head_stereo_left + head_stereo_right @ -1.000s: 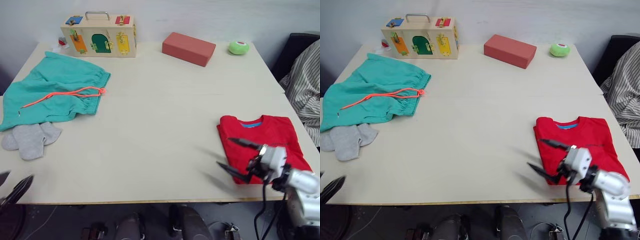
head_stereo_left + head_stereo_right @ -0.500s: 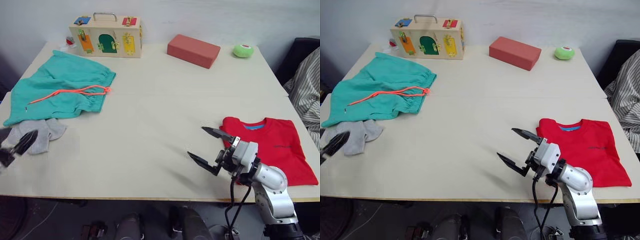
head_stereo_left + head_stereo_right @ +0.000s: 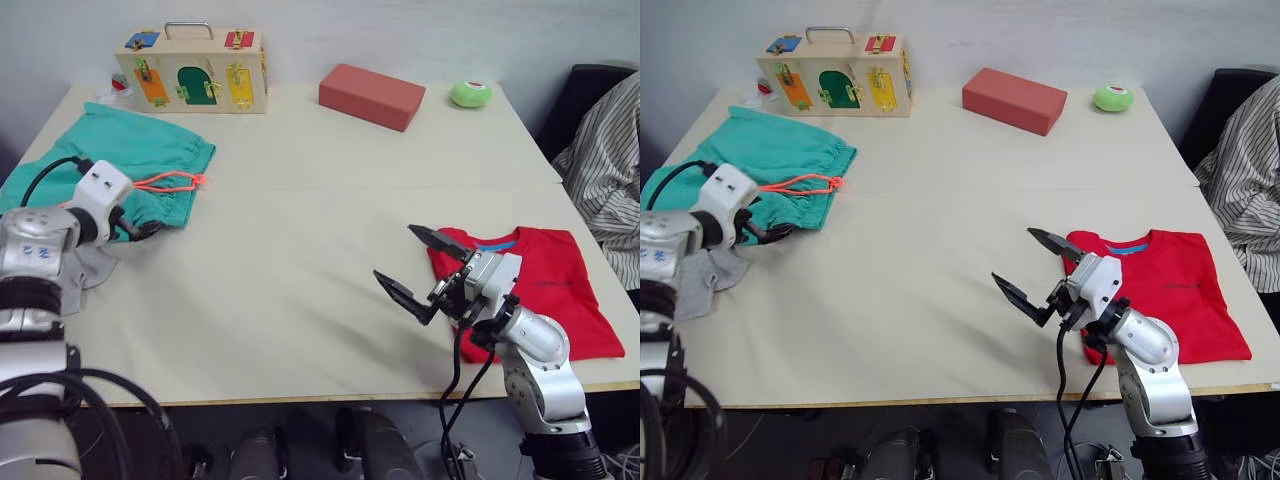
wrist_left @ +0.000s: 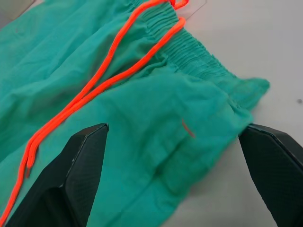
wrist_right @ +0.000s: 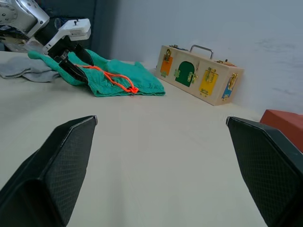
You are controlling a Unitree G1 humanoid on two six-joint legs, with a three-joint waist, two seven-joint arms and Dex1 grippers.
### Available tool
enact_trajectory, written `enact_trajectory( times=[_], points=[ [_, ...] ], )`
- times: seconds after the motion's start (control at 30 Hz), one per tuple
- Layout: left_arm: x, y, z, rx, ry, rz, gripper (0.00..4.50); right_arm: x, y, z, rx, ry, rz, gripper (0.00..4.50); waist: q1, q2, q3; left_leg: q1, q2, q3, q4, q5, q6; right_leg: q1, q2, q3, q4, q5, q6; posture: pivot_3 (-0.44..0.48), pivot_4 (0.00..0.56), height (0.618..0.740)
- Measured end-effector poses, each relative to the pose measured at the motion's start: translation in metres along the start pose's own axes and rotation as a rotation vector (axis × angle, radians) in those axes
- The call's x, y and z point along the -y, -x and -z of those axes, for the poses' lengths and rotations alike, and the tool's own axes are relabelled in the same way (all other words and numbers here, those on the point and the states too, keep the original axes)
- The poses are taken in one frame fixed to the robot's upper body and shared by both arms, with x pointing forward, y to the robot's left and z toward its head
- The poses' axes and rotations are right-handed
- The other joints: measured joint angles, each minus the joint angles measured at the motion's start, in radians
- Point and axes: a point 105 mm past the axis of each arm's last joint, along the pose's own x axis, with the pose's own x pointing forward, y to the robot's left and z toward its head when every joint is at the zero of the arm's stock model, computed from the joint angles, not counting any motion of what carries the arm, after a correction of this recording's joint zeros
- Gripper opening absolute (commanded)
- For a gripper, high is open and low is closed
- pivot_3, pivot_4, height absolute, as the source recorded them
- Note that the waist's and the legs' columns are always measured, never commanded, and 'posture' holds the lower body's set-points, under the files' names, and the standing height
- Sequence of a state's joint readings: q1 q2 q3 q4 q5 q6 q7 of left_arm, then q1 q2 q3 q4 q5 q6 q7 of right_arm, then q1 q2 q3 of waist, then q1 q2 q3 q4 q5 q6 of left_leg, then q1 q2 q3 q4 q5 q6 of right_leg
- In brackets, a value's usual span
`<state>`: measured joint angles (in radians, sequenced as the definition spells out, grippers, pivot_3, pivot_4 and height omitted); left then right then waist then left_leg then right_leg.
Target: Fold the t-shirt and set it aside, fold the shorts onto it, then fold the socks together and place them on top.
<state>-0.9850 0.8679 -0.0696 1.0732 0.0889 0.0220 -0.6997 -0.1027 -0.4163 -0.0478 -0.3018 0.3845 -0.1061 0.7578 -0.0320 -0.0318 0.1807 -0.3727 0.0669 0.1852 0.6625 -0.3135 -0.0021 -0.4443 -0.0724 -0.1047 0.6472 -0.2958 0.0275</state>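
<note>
Table point(image 3: 300, 250): pale, flat, holding all items

T-shirt point(image 3: 545, 290): folded into a neat rectangle at the right near edge, blue neck label point(image 3: 500, 243) showing; small dark print on the chest, not legible

Shorts point(image 3: 120, 165): spread flat at the left side, waistband toward the centre, coral drawstring point(image 3: 165, 182) lying across the front; small orange mark on the cloth near the waistband corner in the left wrist view, not readable

Socks point(image 3: 705, 275): grey, lying together on the table just in front of the shorts, partly hidden behind the left arm

Left gripper point(image 3: 140, 228): at the near edge of the shorts by the waistband corner, fingers point(image 4: 78, 165) spread wide on either side of the cloth, nothing pinched; contact with the cloth cannot be told

Right gripper point(image 3: 415, 270): above bare table just left of the t-shirt, jaws spread wide, empty

Lock box point(image 3: 190, 72): wooden, metal handle, coloured doors and latches, at the far left edge behind the shorts; no readable writing

Block point(image 3: 372, 96): red-brown, far centre

Green round thing point(image 3: 470, 94): far right, near the block, apart from it

Striped cloth point(image 3: 605, 180): beyond the right table edge
</note>
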Motion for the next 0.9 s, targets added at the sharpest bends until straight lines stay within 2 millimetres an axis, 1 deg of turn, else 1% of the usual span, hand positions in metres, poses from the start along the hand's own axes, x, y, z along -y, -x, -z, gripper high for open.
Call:
enact_trajectory(
  times=[0.17,0.2,0.27,0.37,0.43,0.5,0.53,0.57,0.63,0.7,0.83,0.9],
  points=[
    [0.004,-0.008,0.007,-0.071,0.008,0.018,1.91,0.003,-0.001,0.0,-0.004,0.002,0.03,4.5,0.002,-0.001,0.001,0.001,0.001,0.002,0.001,0.0,0.0,-0.001,0.001,0.001,0.001,0.0,0.0,0.0,0.15,0.74],
    [0.004,-0.009,0.005,-0.063,0.013,0.017,1.59,0.003,-0.001,0.001,-0.005,0.003,0.034,4.5,0.004,-0.003,0.002,0.001,0.001,0.002,0.001,0.0,0.0,-0.001,0.001,0.001,0.001,0.0,0.0,0.0,0.15,0.74],
    [0.002,-0.01,-0.006,-0.024,0.012,0.015,0.96,0.004,-0.001,0.001,-0.007,0.005,0.039,4.5,0.005,-0.005,0.003,0.001,0.002,0.002,0.002,0.0,0.0,-0.001,0.001,0.001,0.002,0.0,0.0,0.0,0.15,0.74],
    [-0.001,-0.01,-0.035,0.095,0.014,0.019,0.02,0.004,0.0,0.002,-0.016,0.009,0.044,4.5,0.008,-0.006,0.003,0.0,0.002,0.002,0.003,0.0,0.0,-0.001,-0.001,0.001,0.003,0.0,0.0,0.0,0.15,0.74],
    [-0.001,-0.009,-0.057,0.189,0.008,0.033,0.02,0.004,0.001,0.003,-0.019,0.009,0.047,4.5,0.009,-0.006,0.003,0.0,0.001,0.002,0.003,0.0,0.0,-0.001,-0.001,0.001,0.004,0.0,0.0,0.0,0.15,0.74],
    [0.005,-0.01,-0.08,0.283,-0.01,0.069,0.02,0.004,0.001,0.003,-0.02,0.009,0.048,4.5,0.01,-0.007,0.003,0.0,0.0,0.002,0.004,0.0,0.0,-0.001,-0.001,0.001,0.005,0.0,0.0,0.0,0.15,0.74],
    [0.012,-0.011,-0.092,0.326,-0.021,0.108,0.02,0.004,0.002,0.003,-0.022,0.01,0.048,4.5,0.01,-0.007,0.003,0.0,0.0,0.002,0.004,0.001,0.0,-0.001,-0.001,0.001,0.005,-0.001,0.0,0.0,0.15,0.74],
    [0.021,-0.012,-0.104,0.366,-0.035,0.171,0.02,0.004,0.002,0.003,-0.023,0.012,0.048,4.5,0.01,-0.007,0.003,0.0,-0.001,0.003,0.004,0.001,0.0,-0.001,0.001,0.001,0.005,-0.001,0.001,0.0,0.15,0.74],
    [0.042,-0.014,-0.121,0.412,-0.082,0.3,0.02,0.004,0.003,0.003,-0.028,0.016,0.047,4.5,0.008,-0.007,0.003,0.0,-0.001,0.007,0.005,0.001,0.0,-0.001,0.005,0.001,0.006,-0.001,0.001,0.0,0.15,0.74],
    [0.068,-0.013,-0.136,0.449,-0.143,0.466,0.02,0.005,0.004,0.004,-0.037,0.018,0.047,4.5,0.006,-0.007,0.003,0.0,-0.001,0.01,0.005,0.001,0.0,-0.001,0.006,0.001,0.006,-0.001,0.001,0.0,0.15,0.74],
    [0.114,-0.007,-0.158,0.488,-0.246,0.733,0.02,0.006,0.009,0.006,-0.06,0.023,0.047,4.5,0.002,-0.007,0.004,0.001,0.0,0.012,0.005,0.001,-0.001,-0.001,0.009,0.004,0.006,-0.001,0.001,0.0,0.15,0.74],
    [0.141,-0.003,-0.161,0.503,-0.29,0.863,0.02,0.009,0.012,0.005,-0.071,0.035,0.056,4.5,0.0,-0.006,0.004,0.005,0.001,0.01,0.004,0.001,-0.001,-0.001,0.009,0.01,0.009,-0.003,0.002,0.0,0.15,0.74]
  ],
)
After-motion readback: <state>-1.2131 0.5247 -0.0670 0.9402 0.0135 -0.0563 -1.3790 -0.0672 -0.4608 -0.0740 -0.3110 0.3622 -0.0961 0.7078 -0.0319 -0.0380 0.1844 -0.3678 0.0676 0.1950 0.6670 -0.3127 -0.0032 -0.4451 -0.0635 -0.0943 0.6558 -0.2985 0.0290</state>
